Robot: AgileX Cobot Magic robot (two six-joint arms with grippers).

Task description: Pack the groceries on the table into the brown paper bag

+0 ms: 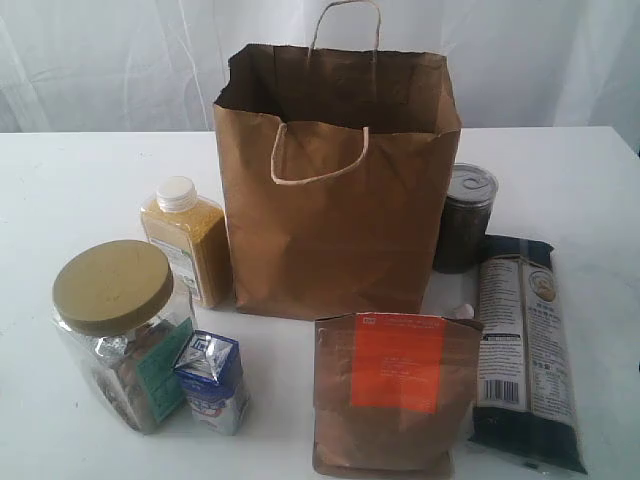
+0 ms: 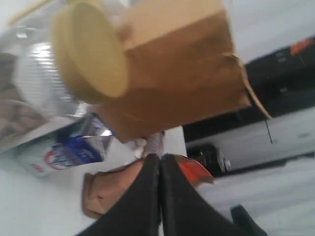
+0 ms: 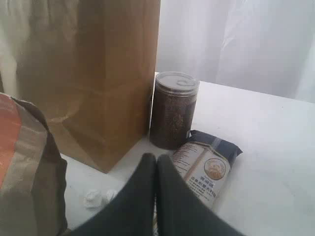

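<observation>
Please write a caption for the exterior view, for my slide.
Brown paper bag stands open on the white table, six groceries waiting outside it.

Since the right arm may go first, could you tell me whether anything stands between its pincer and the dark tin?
Nothing visible does: bare table lies between the shut right pincer and the dark tin; the noodle packet lies just beside that path.

Left fingers (image 2: 141,199) pressed together, empty; right fingers (image 3: 139,194) same.

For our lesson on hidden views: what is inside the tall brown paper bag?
Through the open mouth of the tall creased brown paper bag only its shadowed upper inner walls show. Its front panel hides the floor, so contents cannot be told.
</observation>
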